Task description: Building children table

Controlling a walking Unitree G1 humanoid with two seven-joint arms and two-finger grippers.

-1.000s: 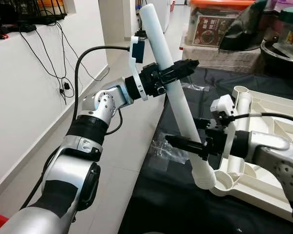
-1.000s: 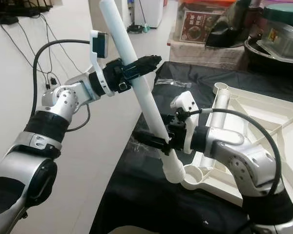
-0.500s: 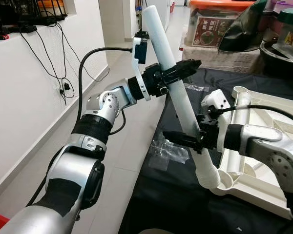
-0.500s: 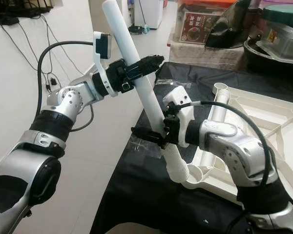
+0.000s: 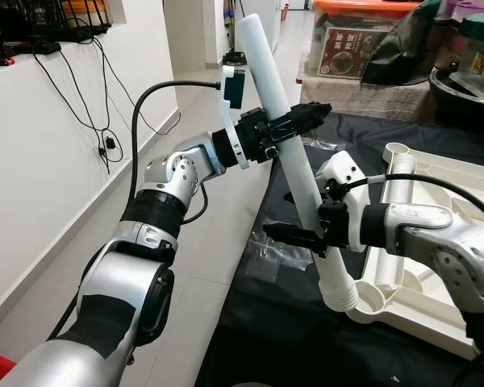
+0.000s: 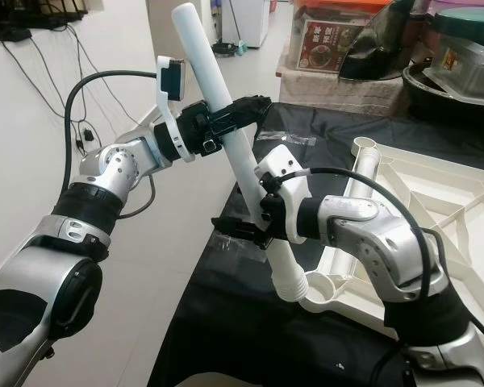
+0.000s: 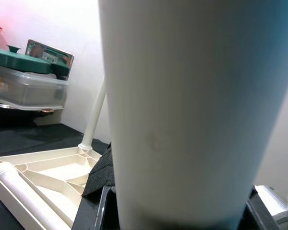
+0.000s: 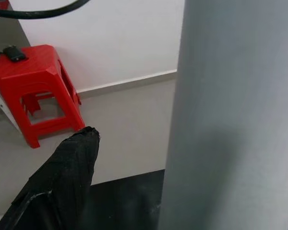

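White table leg (image 5: 294, 153) tilted, left pincer (image 5: 306, 113) clamping its upper part, right pincer (image 5: 286, 232) open around it lower, threaded end beside tabletop (image 5: 436, 266) corner socket (image 5: 369, 300) on desk (image 5: 290, 339).

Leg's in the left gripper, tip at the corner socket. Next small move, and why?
Probably tilt the white leg upright over the corner socket, then press it in. The left gripper grips it high and the right gripper is open around it low down, but it leans away from the tabletop, and its ribbed end is beside the socket.
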